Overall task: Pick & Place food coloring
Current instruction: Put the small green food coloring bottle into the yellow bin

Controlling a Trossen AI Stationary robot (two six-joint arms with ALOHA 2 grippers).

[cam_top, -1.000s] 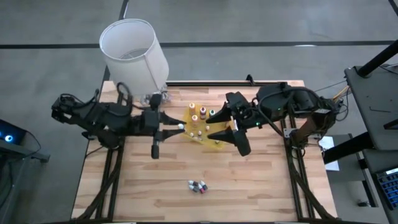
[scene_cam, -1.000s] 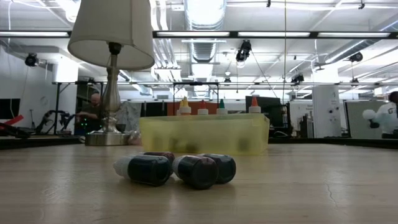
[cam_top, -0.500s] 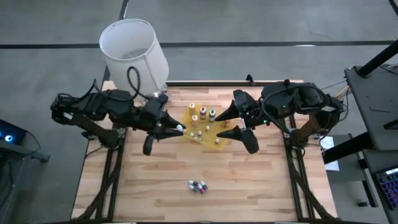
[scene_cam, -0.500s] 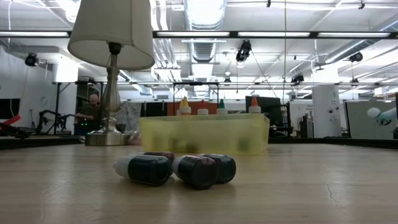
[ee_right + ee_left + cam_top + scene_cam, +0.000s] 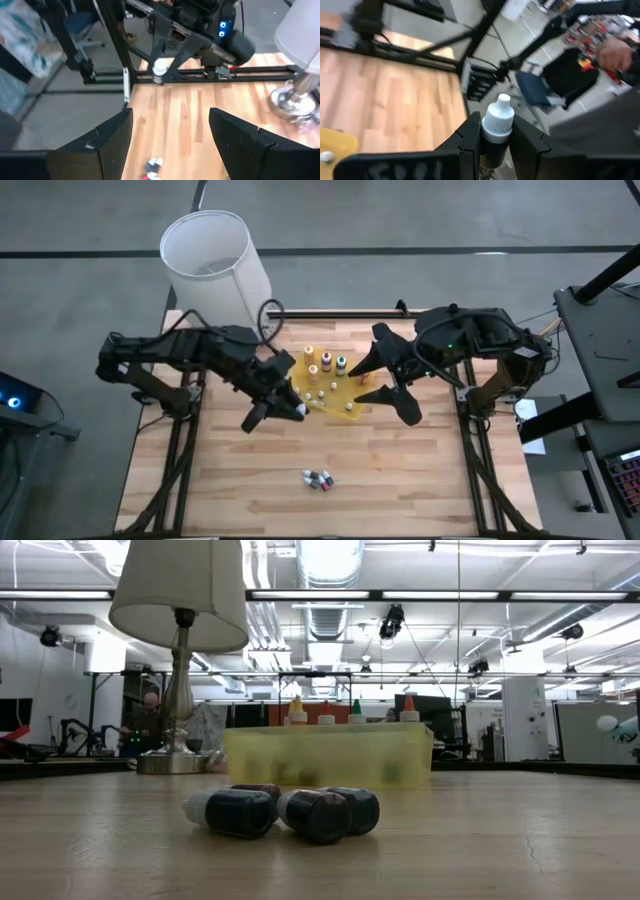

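Handling data, food coloring: each bottle is judged small, light and stiff-walled plastic, smooth enough to slip, with a squeezable body. Excess pinch could force liquid out at the tip. The recommended hold is across the body below the cap shoulder, never on the pointed tip.

Left claw (image 5: 495, 137), at centre-left of the high view just beside the tray, is closed narrowly on 1 bottle (image 5: 496, 125). The left wrist view shows the white cap standing above the fingers, with the body pinched between them. This grip matches the recommended hold.

Right claw (image 5: 388, 372), right of centre in the high view, stands wide and holds nothing. The right wrist view shows bare bench between its 2 fingers.

Yellow tray (image 5: 347, 408), at upper centre of the bench (image 5: 420, 470), holds several upright squeeze bottles (image 5: 325, 364) and smaller vials. A loose group of vials (image 5: 280, 812) lies on its side at lower centre of the bench, well apart from the tray. These round bodies are judged likely to roll when nudged, so approach them from above and close across the body.

Lamp (image 5: 212, 265) stands at the upper left corner of the bench.
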